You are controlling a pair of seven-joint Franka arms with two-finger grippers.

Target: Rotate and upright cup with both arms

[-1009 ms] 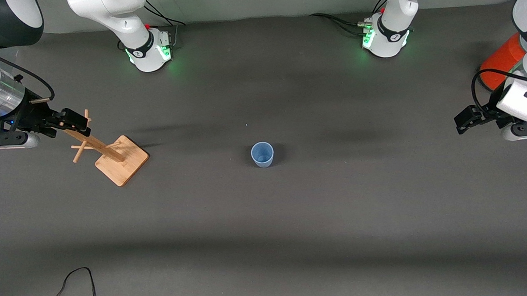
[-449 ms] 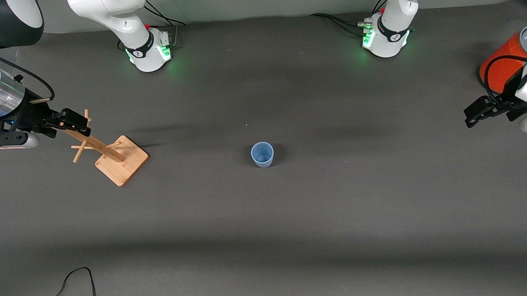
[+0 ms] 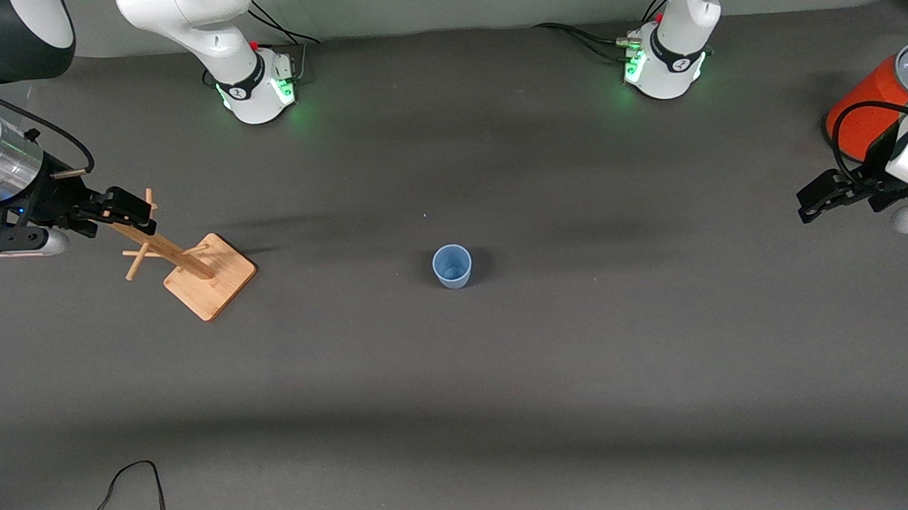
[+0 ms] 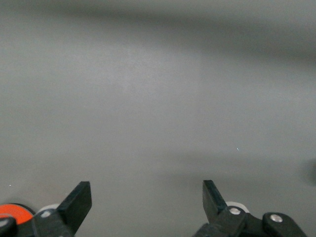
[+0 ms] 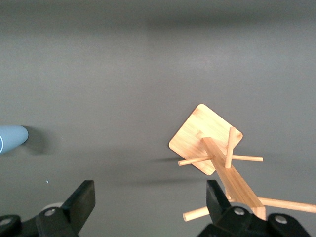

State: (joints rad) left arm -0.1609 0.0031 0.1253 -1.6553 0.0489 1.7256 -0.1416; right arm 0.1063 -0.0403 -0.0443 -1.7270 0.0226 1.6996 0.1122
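Note:
The pale-blue cup (image 3: 452,266) stands on the middle of the table with its open mouth up. Its edge also shows in the right wrist view (image 5: 10,139). My left gripper (image 3: 811,201) is open and empty over the table at the left arm's end, beside the orange can. In the left wrist view the left gripper (image 4: 146,190) has only bare table between its fingers. My right gripper (image 3: 131,210) is open and empty by the top of the wooden rack at the right arm's end; it also shows in the right wrist view (image 5: 150,190). Both grippers are well away from the cup.
A wooden peg rack (image 3: 198,271) on a square base stands at the right arm's end; it also shows in the right wrist view (image 5: 212,143). An orange can (image 3: 864,112) with a grey lid stands at the left arm's end. A black cable (image 3: 130,485) lies by the near edge.
My left arm has drawn back toward its end of the table, uncovering the orange can's lid. The cup and my right arm have not moved.

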